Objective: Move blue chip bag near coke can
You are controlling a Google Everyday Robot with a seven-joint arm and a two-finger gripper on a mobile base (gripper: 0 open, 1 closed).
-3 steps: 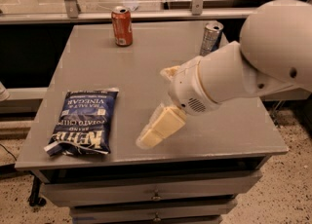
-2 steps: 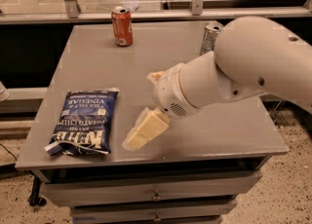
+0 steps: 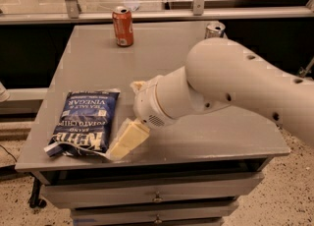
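Note:
The blue chip bag (image 3: 84,123) lies flat at the front left of the grey table (image 3: 167,53), its white lettering upside down to me. The coke can (image 3: 122,26), orange-red with a silver top, stands upright at the far edge of the table, well apart from the bag. My gripper (image 3: 123,142), cream-coloured at the end of a bulky white arm (image 3: 235,87), is low over the table's front edge. Its tip is right beside the bag's lower right corner; I cannot tell if it touches.
A slim silver can (image 3: 215,29) stands at the far right of the table, partly hidden behind my arm. Drawers (image 3: 157,198) run under the tabletop. A glass barrier with a metal rail (image 3: 147,16) lies behind the table.
My arm and gripper have moved left and a little down toward the chip bag. The bag and both cans have not moved.

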